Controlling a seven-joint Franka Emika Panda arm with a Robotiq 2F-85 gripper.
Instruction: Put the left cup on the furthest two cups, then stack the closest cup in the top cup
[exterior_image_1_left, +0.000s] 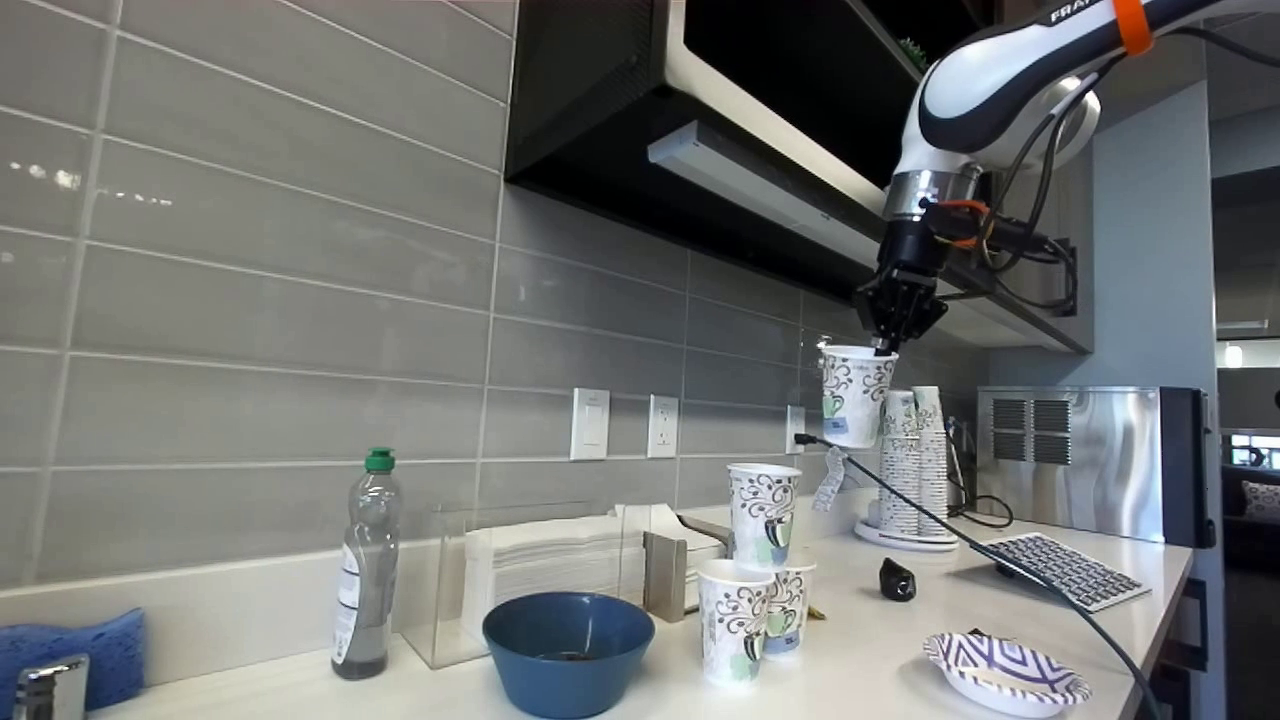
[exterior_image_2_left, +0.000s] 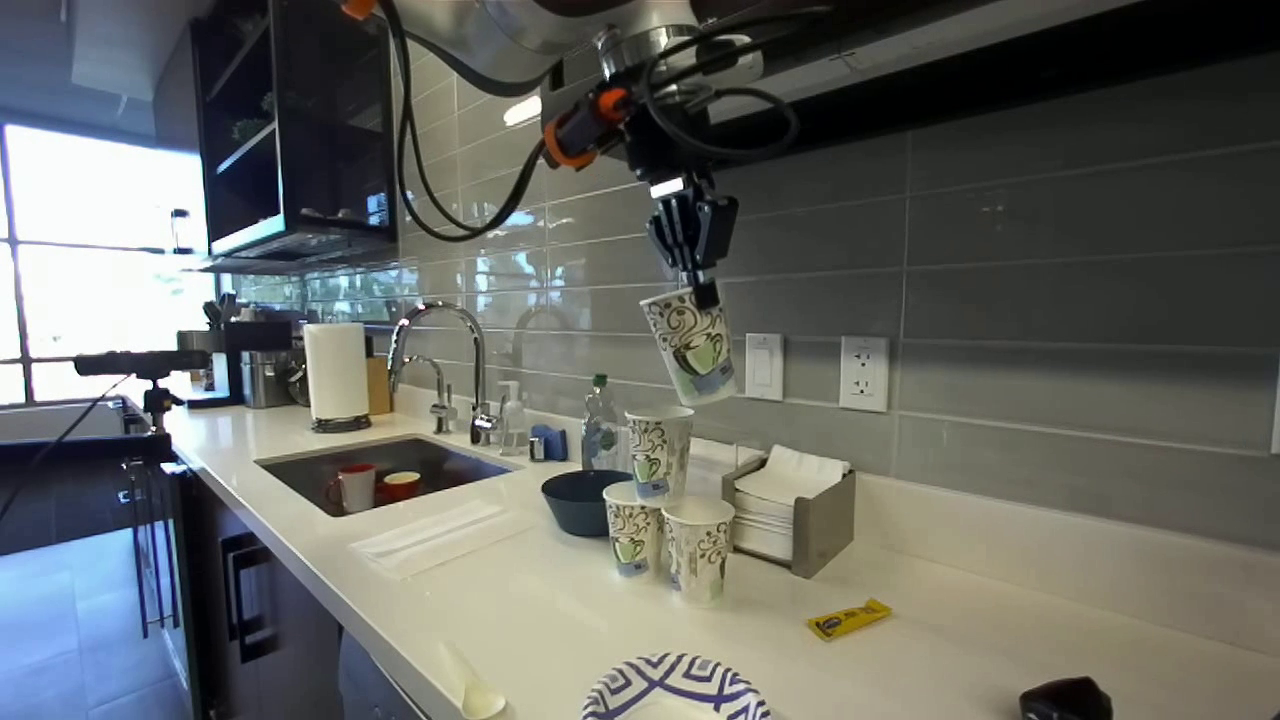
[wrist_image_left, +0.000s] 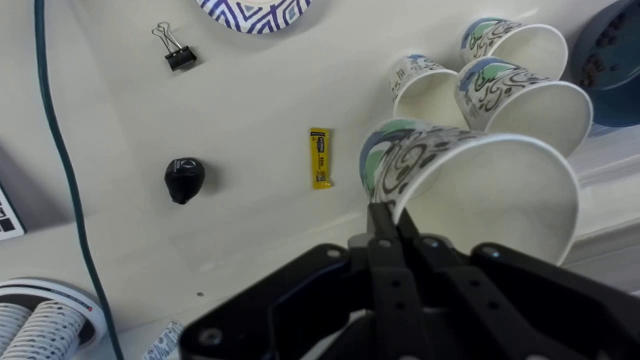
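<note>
- The hand (wrist_image_left: 395, 217) is clamped onto the rim of the held cup (exterior_image_2_left: 690, 345), which leans in an exterior view; the cup's wall is caught between the jaws.
- The held cup, white with a printed pattern, hangs mouth upward above the counter (exterior_image_2_left: 540, 630), apart from the lower cups.
- Beneath its level, the top cup (exterior_image_1_left: 765, 515) stands upright across two others, resting on both.
- Those are one bottom cup (exterior_image_2_left: 630, 528) and a second bottom cup (exterior_image_2_left: 702, 550), upright on the counter and close together.
- The blue bowl (exterior_image_1_left: 565, 665) sits just beside this group, on the side toward the sink (exterior_image_2_left: 450, 465).
- The napkin holder (exterior_image_2_left: 828, 525) stands near the counter's back edge, close to the lower cups.
- A yellow packet (wrist_image_left: 320, 158) lies flat, across the lower cups from the bowl.
- A patterned plate (wrist_image_left: 280, 20) rests nearer the front edge, with a binder clip (wrist_image_left: 181, 58) not far from it.
- A small black object (wrist_image_left: 184, 180) lies past the packet, well apart from the lower cups.
- Tall cup stacks (exterior_image_1_left: 897, 465) rise by the back edge at the end away from the sink; a keyboard (exterior_image_1_left: 1065, 570) sits there by the front edge.
</note>
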